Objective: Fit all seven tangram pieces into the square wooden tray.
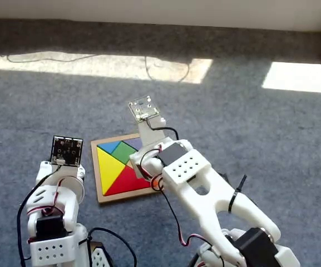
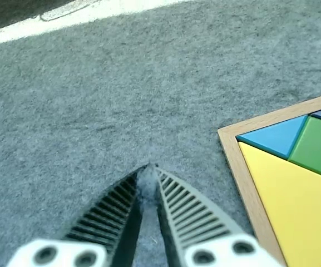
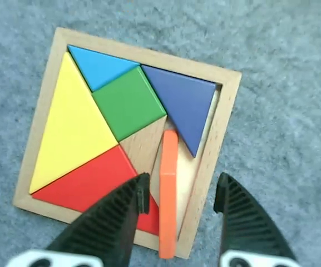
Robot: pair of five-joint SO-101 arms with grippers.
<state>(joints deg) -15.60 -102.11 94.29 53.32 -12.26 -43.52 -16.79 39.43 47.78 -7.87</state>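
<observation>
- Tray (image 3: 149, 57) lies on the grey carpet (image 2: 93, 83) beneath the right arm. It looks light and nothing pins it, so a sideways push from above could slide or turn it and throw off the aim.
- Right gripper (image 3: 182, 184) hangs over the tray's unfilled part with its jaws spread to either side of the orange piece (image 3: 168, 189). One finger is close to the piece and the other well apart from it. If they close off-centre, the piece may tip flat askew instead of being gripped.
- Dark blue triangle (image 3: 185, 100) does not sit snug in its corner, as bare wood shows beside it. It may therefore block the gap the orange piece needs.
- The orange piece stands on its thin edge, one end near the green square (image 3: 129, 103) and the other seemingly over the rim. It could topple onto the red triangle (image 3: 88, 181) or out onto the carpet.
- Left gripper (image 2: 149, 167) rests with its jaws pressed together, holding nothing, above the carpet just beside the tray.
- In the high view the right arm covers the tray's right side.
- Seen edge-on, the orange piece's outline cannot be made out.
- I count seven pieces, with the yellow triangle (image 3: 71, 128) and light blue triangle (image 3: 102, 64). The seventh is the plain wood-coloured triangle between the green square and the red triangle.
</observation>
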